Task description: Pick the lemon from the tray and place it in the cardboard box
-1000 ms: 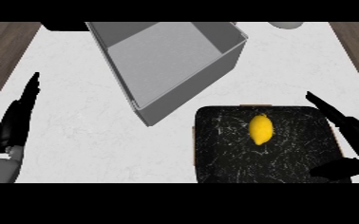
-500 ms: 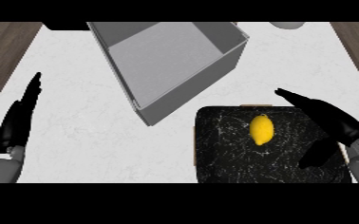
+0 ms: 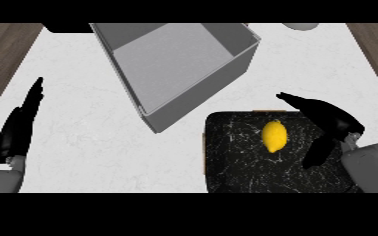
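One lemon (image 3: pixel 274 136), yellow, on tray. One tray (image 3: pixel 236 170), black with white marbling. One box (image 3: pixel 177 70), grey, open top. Two hands: left hand (image 3: pixel 22 125) at left edge, right hand (image 3: pixel 328 120) over tray's right side. One bench (image 3: pixel 81 155), white. One pale round object (image 3: pixel 299 26) at top edge, partly cut off. One dark object (image 3: pixel 66 27) at top left, unidentifiable.

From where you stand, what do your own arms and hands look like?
Each arm ends in a smooth grey forearm, plain and rounded. The left hand and right hand are glossy black, with slim tapering fingers and a thumb. No cables, markings or sleeves show.
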Controlling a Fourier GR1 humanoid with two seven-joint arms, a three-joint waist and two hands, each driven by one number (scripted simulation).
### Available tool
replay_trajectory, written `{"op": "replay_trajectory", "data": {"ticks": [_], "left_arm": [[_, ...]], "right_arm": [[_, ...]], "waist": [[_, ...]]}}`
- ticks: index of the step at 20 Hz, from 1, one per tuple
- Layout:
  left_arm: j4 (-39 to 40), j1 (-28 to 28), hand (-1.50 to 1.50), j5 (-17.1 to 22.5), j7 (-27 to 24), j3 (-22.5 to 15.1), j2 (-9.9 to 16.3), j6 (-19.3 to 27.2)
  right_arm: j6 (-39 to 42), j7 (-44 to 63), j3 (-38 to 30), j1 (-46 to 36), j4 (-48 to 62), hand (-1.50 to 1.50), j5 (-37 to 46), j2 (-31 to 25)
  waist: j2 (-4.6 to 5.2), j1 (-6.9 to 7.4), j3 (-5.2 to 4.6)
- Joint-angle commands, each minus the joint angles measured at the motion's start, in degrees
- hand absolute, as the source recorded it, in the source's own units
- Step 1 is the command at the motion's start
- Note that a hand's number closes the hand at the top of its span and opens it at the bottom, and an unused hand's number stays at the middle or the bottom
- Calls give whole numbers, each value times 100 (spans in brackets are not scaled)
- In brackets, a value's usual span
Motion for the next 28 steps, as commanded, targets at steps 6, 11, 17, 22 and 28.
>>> {"op": "replay_trajectory", "data": {"ticks": [6, 11, 17, 22, 28], "left_arm": [[-188, 176, 0, -197, -56, 625, 50, -405], [-370, 307, 0, -617, 114, 531, -425, -283], [-43, 166, 0, -645, -151, 666, -555, -523], [-260, 143, 0, -806, 151, 846, -512, -627], [-296, 93, 0, -886, 55, 992, -622, -732]], "right_arm": [[138, -106, -255, 73, 107, -150, 526, 636], [444, -289, -465, 89, -168, -150, 628, 822], [948, 325, -393, -66, -796, -150, 548, 1287], [1176, 423, -355, 577, -1320, -150, 885, 1127], [1045, 726, -289, 328, -549, -150, 1387, 1569]], "waist": [[-2, -6, 2], [-4, -15, 1], [-3, -15, -1], [-10, -34, 0], [-4, -18, 1]]}}
